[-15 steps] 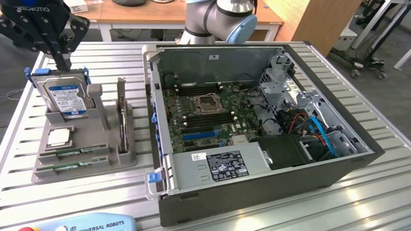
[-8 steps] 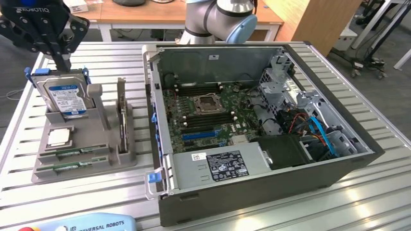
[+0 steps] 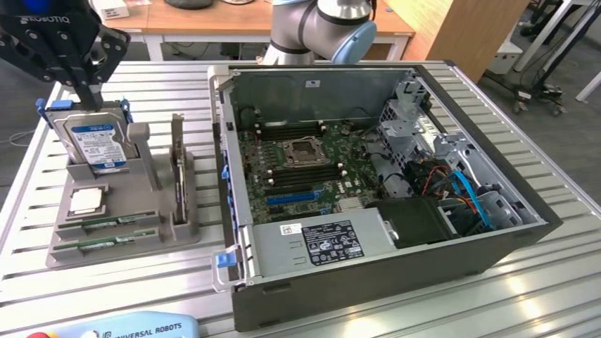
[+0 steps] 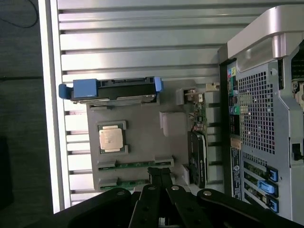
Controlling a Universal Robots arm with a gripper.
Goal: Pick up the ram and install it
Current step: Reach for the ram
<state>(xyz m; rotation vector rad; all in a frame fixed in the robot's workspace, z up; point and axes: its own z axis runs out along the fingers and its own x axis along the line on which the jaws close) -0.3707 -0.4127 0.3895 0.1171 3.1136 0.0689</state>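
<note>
Ram (image 3: 105,224) sits in the grey holder's (image 3: 131,252) slot at the end opposite the hard drive (image 3: 94,144), long axis across the exterior view, and our gripper (image 3: 91,98), jaws shut and empty, hangs above the holder's middle.

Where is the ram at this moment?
The ram lies in the grey holder on the exterior view's left, between the silver processor chip and a second green strip, left of the open computer case.
</note>
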